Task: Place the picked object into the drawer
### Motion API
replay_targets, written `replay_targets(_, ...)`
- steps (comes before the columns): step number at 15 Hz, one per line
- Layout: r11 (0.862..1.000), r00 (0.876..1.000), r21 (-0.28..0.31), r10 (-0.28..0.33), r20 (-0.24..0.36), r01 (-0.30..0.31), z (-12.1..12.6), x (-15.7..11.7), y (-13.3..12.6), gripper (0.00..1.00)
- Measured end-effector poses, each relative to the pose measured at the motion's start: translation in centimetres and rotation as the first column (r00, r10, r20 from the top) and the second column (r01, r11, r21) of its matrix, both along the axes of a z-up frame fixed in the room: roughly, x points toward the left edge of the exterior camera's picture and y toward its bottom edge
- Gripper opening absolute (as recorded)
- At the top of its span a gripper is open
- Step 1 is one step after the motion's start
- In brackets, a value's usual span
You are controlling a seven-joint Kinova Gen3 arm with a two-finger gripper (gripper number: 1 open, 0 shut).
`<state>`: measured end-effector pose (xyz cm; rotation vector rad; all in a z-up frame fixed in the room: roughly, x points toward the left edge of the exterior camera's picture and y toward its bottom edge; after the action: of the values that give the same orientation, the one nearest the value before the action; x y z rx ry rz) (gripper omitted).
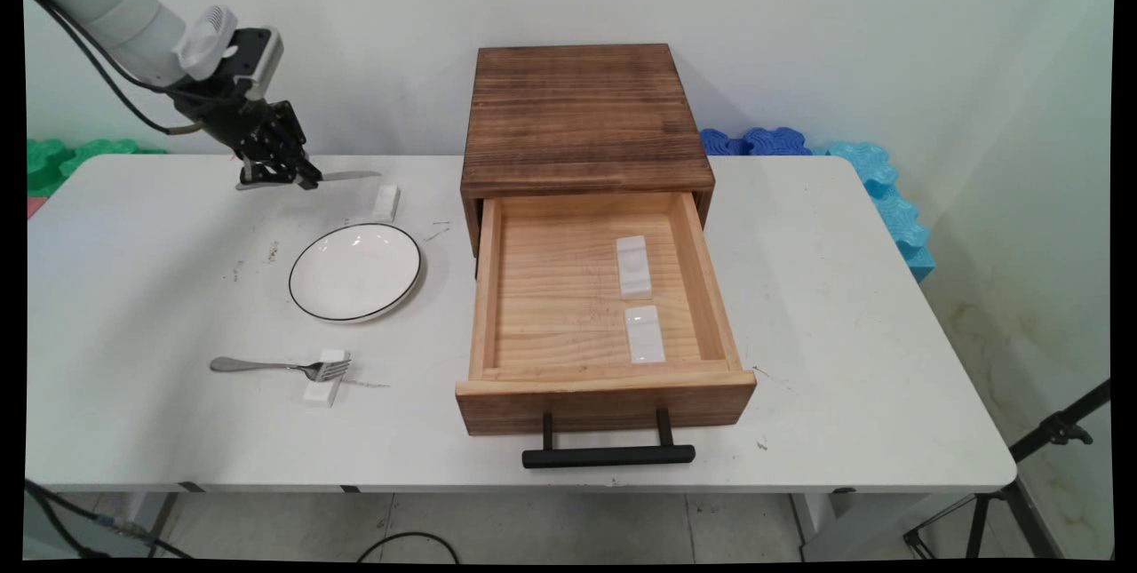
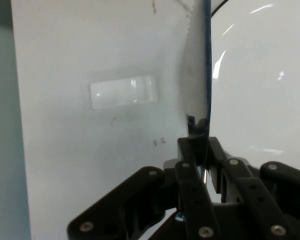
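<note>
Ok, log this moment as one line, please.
gripper: jaws shut on knife, over table's far left | nearest: white rest, plate | drawer: open, two rests inside

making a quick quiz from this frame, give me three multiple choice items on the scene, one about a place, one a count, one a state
1. Where do the fork's tines lie?
A. on a small white rest left of the drawer
B. on the plate
C. inside the drawer

2. How many white rests lie inside the drawer?
A. one
B. two
C. four

3. What state is the gripper in?
A. open over the plate
B. shut on nothing
C. shut on the knife, lifted off the table

Answers:
1. A: the fork lies with its tines on a rest, in front of the plate.
2. B: two rests lie in a line in the open drawer.
3. C: the gripper pinches the knife, whose blade runs up from between the fingers in the hand view, near another rest on the table.
</note>
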<state>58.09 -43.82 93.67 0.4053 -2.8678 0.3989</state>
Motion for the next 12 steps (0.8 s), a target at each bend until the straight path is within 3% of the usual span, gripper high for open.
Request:
replay_targets(6,1.0,0.999,-0.003,0.008,-0.038,-0.009,2.2,-3.6,2.1,0.0)
replay_targets(12,1.0,0.997,-0.009,0.014,-0.081,-0.015,4.3,-9.3,3.2,0.0)
